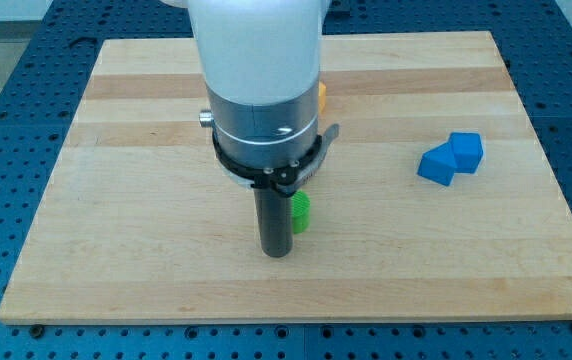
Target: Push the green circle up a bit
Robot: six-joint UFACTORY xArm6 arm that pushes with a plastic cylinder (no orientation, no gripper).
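Nothing readable anywhere here, no labels, brands or numbers on the counter (pixel 146 150), the blocks or the arm, as far as I can see

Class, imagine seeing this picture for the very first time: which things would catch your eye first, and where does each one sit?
The big white and grey robot arm dominates the view's top centre, ending in a dark rod whose tip, my tip, rests on the pale wooden board. A small green block, its shape mostly hidden, peeks out just right of the rod. Two bright blue blocks sit touching at the view's right.
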